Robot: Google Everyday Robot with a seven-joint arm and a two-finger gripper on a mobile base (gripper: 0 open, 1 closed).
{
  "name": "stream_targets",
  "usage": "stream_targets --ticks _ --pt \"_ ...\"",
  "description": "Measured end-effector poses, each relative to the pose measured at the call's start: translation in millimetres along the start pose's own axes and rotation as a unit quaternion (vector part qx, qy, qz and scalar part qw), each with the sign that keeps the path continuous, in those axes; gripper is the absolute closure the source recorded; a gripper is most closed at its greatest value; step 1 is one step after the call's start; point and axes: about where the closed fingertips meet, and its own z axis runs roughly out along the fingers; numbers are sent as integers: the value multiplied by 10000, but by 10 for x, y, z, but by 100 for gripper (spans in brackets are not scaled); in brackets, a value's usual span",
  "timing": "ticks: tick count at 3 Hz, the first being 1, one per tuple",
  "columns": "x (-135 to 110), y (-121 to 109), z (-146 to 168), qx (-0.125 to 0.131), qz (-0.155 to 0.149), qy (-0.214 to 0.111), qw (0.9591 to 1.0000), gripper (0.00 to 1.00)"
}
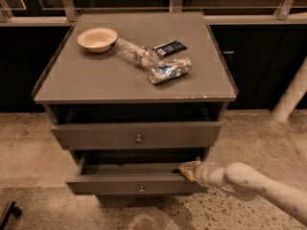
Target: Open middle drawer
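The middle drawer [120, 183] is the lower of the two grey fronts in view. It has a small round knob [141, 188] at centre and is pulled partly out, so its dark inside shows. My gripper [188, 170] rests at the top edge of this drawer's front, right of centre, at the end of my white arm [249, 181], which comes in from the lower right. Above it is another grey drawer front [96, 135] with its own knob [138, 139]. Any drawer below is out of view.
On the cabinet top [86, 80] are a pale bowl [97, 38], a clear plastic bottle [135, 53], a dark packet [170, 47] and a crumpled shiny bag [169, 69]. Speckled floor surrounds the cabinet. A dark counter front runs behind, with a white post [292, 97] at right.
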Motion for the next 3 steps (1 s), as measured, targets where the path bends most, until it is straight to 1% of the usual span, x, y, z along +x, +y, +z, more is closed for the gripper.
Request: stream_targets --ticks 1,2,3 --pt "135 155 -162 -327 1 197 9993 100" --pt "136 159 -158 -332 1 200 9992 100" --pt "347 368 -103 -620 137 387 9972 100"
